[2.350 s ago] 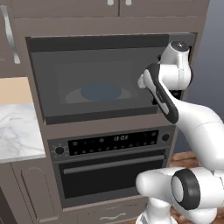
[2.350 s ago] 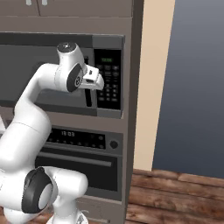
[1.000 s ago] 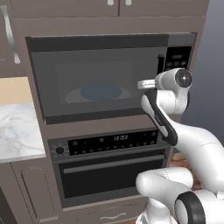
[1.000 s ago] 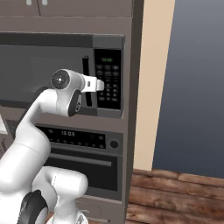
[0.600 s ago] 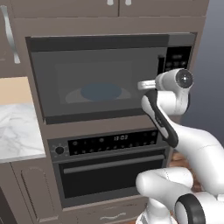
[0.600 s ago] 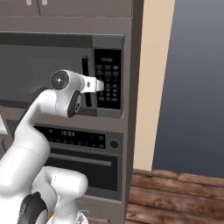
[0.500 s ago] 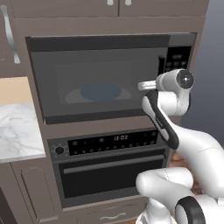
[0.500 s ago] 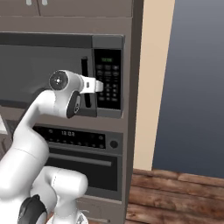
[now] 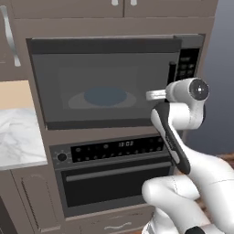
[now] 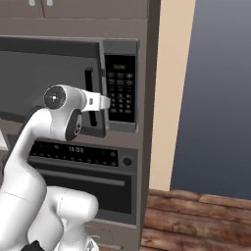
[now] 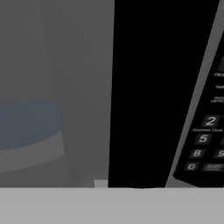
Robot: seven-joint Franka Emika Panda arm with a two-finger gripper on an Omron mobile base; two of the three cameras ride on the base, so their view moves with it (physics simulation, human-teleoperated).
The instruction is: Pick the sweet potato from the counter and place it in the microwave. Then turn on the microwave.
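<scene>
While the door is ajar:
Left base view: microwave [image 9: 105, 82] slightly ajar; blue plate [image 9: 105, 96] shows through the glass; sweet potato likely inside, too dim to tell. Tabletop [image 9: 18, 141] at left edge.
Right base view: gripper [image 10: 105, 102], jaws at the door handle, beside the keypad [image 10: 121, 88].
Hand view: door handle [image 11: 140, 94] close ahead.
Risk: jaws could poke the handle, missing the start button.
</scene>
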